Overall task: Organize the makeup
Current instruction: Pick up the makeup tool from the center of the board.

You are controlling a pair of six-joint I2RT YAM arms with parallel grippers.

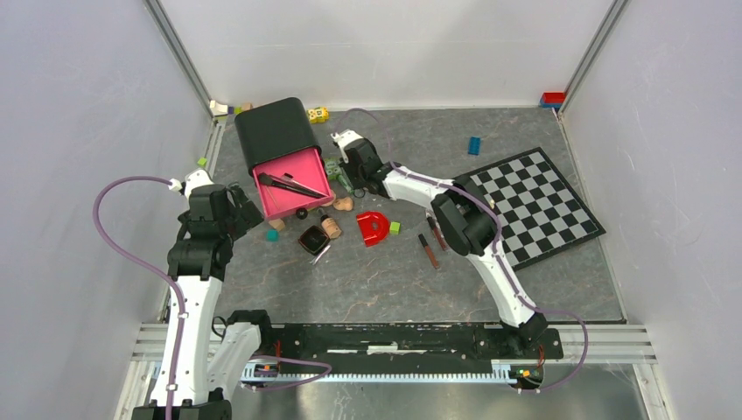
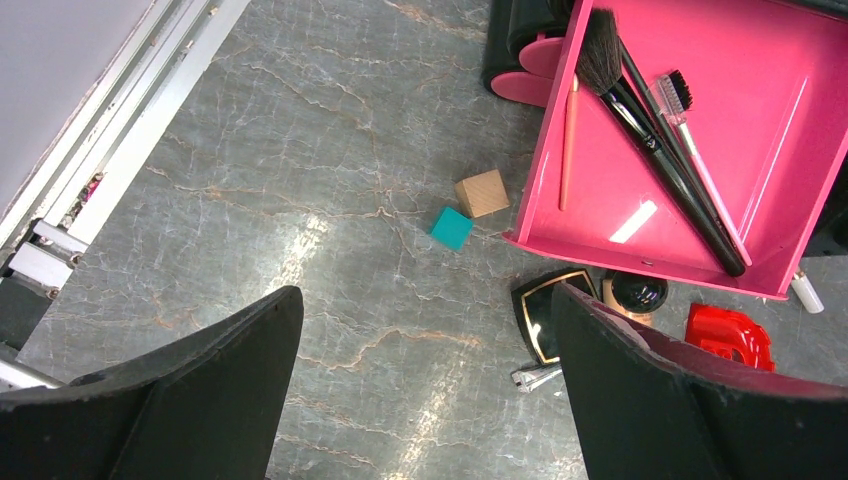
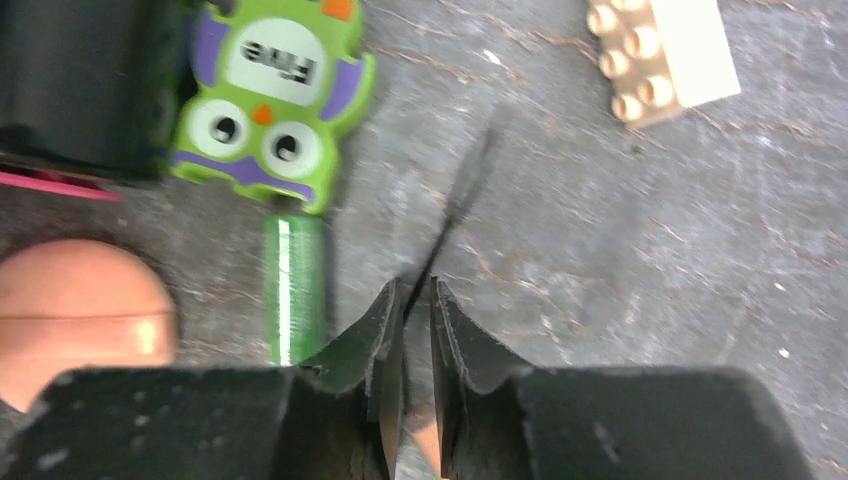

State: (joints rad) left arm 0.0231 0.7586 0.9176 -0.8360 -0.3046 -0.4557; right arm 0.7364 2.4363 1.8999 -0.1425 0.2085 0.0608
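Right gripper (image 3: 418, 290) fingers are pinched nearly shut on just the tip of a thin black wand (image 3: 462, 195) lying on the table (image 3: 650, 300) near the green owl toy (image 3: 270, 90) beside the pink drawer (image 1: 306, 166), so I'd expect it to pivot or slip out when lifted; left gripper (image 2: 425, 295) hangs wide open, empty.

Peach sponge (image 3: 80, 320) cropped at left edge

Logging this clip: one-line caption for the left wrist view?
Open left gripper above the grey table, near a pink drawer holding brushes; a black compact lies outside it.
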